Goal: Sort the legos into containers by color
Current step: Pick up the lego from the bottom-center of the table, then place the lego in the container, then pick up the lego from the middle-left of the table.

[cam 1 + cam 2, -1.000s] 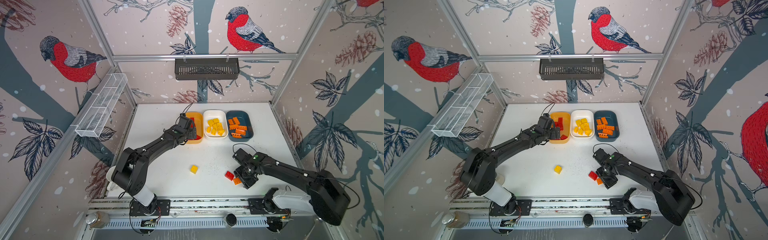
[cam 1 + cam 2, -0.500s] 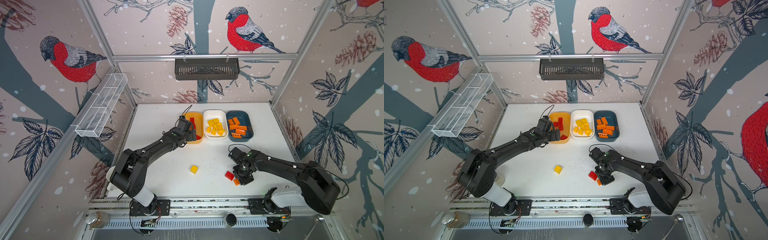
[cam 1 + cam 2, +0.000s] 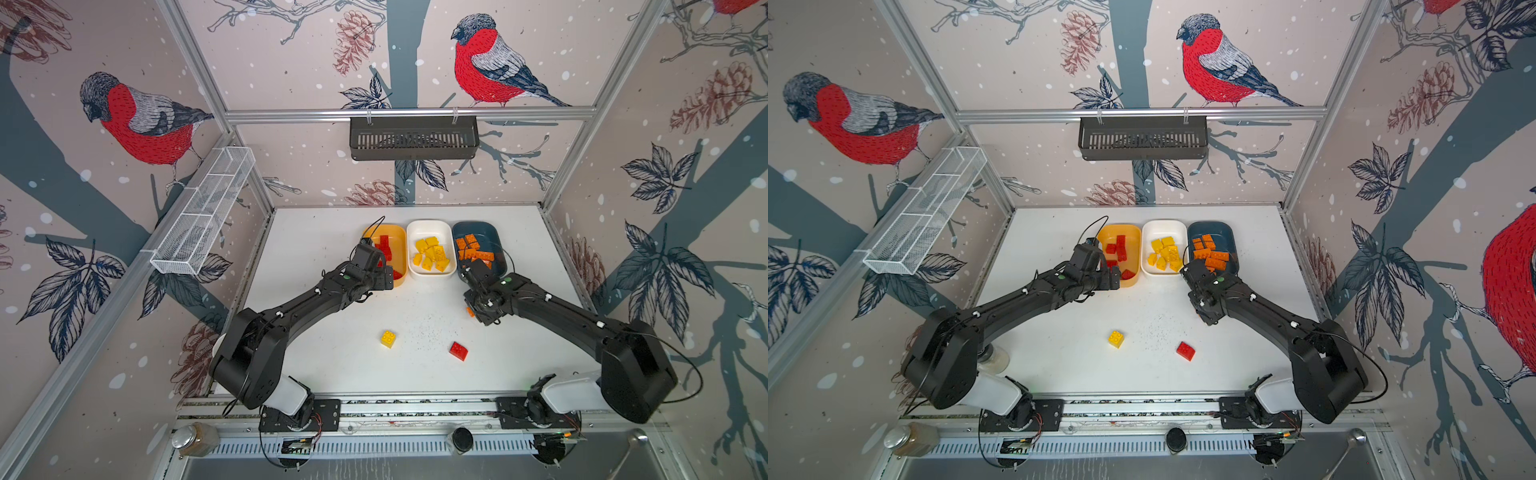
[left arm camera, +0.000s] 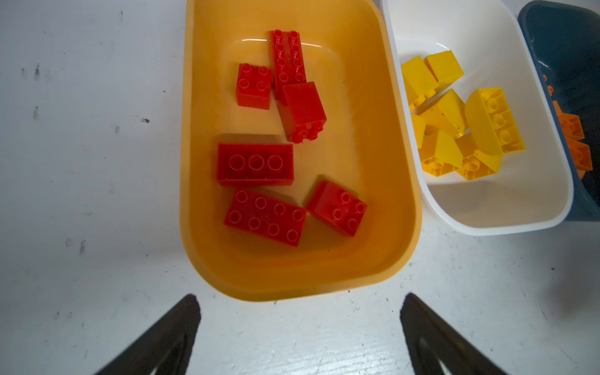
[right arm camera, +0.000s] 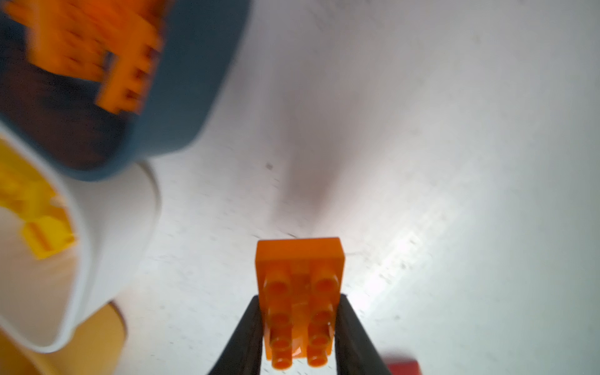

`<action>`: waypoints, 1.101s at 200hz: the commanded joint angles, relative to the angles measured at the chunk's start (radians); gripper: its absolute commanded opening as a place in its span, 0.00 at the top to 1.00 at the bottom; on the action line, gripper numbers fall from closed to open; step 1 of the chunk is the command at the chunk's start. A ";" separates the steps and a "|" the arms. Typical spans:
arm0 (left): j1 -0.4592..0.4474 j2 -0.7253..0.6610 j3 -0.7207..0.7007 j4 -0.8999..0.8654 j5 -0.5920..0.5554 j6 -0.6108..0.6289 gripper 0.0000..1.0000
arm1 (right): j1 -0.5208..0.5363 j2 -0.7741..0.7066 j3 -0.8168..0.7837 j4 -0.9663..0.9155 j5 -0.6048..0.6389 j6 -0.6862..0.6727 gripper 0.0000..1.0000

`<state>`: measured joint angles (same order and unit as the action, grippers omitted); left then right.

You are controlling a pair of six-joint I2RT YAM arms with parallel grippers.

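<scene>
The right gripper (image 5: 299, 297) pinches an orange brick (image 5: 298, 259) by 2 opposite sides, studs toward the wrist camera, its far end jutting past the fingertips. The brick hangs over bare table (image 5: 454, 130), near a corner of the teal tray (image 5: 194, 81); in a top view it shows only as an orange sliver (image 3: 469, 311) under the wrist. The teal tray holds orange bricks (image 3: 473, 251), and the white tray (image 3: 428, 226) beside it holds yellow bricks (image 3: 432, 255). The left gripper (image 4: 301, 296) is spread wide and empty, its 2 fingers over the table at the near end of the yellow tray (image 4: 402, 162), which holds 6 red bricks (image 4: 255, 164). The 3 trays stand side by side in a row at the far middle of the table. 2 bricks lie loose nearer the robot, apart from each other and well apart from the trays: a yellow brick (image 3: 387, 338) and a red brick (image 3: 458, 351).
</scene>
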<state>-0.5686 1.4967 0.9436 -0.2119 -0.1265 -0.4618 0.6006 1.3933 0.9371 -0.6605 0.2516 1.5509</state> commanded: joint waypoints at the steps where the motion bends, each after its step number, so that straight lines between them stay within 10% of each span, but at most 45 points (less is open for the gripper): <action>1: -0.035 -0.018 -0.011 -0.052 0.021 0.027 0.03 | -0.004 -0.005 0.052 0.153 0.187 -0.244 0.72; 93: -0.176 -0.044 -0.166 -0.114 0.267 0.007 0.07 | -0.096 0.105 0.027 0.604 0.438 -0.586 0.62; 154: -0.218 0.040 -0.148 -0.148 0.206 0.043 0.13 | -0.109 0.066 0.025 0.526 0.373 -0.679 0.09; 220: -0.232 0.125 -0.120 -0.172 0.196 0.062 0.48 | -0.091 -0.086 -0.028 0.501 0.388 -0.819 0.00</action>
<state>-0.7971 1.5925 0.8200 -0.3454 0.0555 -0.4110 0.5060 1.3499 0.9272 -0.1535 0.6151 0.8074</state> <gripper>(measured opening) 0.551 0.995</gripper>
